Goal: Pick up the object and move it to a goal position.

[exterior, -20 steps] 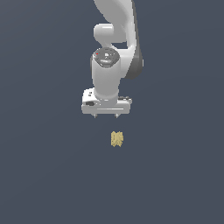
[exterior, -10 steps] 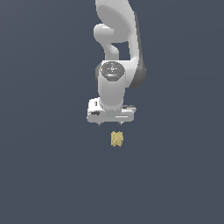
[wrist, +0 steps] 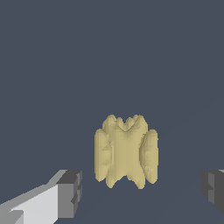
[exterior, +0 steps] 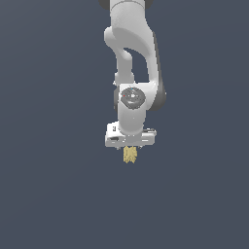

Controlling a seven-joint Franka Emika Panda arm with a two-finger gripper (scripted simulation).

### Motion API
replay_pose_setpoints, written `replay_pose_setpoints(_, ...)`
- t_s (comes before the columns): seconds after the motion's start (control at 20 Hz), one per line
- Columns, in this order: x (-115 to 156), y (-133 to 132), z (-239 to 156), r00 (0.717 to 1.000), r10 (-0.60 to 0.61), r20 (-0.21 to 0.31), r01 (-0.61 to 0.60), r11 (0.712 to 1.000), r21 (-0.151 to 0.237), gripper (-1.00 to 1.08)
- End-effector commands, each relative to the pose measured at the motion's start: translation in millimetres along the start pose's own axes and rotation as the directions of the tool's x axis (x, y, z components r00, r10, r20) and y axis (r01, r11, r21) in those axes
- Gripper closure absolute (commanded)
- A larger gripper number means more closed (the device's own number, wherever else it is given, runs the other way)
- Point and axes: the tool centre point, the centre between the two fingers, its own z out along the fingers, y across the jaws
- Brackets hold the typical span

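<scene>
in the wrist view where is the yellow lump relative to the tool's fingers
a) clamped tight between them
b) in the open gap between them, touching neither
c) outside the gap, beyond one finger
b: in the wrist view the yellow lump sits between the two dark fingertips, with bare floor showing on both sides, so the tool is open around it.

The exterior view is looking from off the arm [exterior: 131, 63], standing well back and facing it, taking in most of the arm with the pincer [exterior: 129, 146] just above the object [exterior: 130, 154] on the surface [exterior: 48, 194]. The wrist view is riding on the arm, looking down past its fingertips [wrist: 70, 192] from very near the object [wrist: 126, 151]. Both views are sharing the object, the fingertips beside it and the surface around it.
</scene>
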Motion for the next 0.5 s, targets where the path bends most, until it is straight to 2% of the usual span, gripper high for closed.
replay_pose_setpoints(0.0, 3.2, -3.3, 5.6, 1.0, -0.001, -0.005, 0.001, 1.0, 0.003, -0.92)
replay_pose_setpoints(0.45, 3.1, -4.3, 17.2, 1.0, -0.002, -0.004, 0.002, 1.0, 0.004, -0.92)
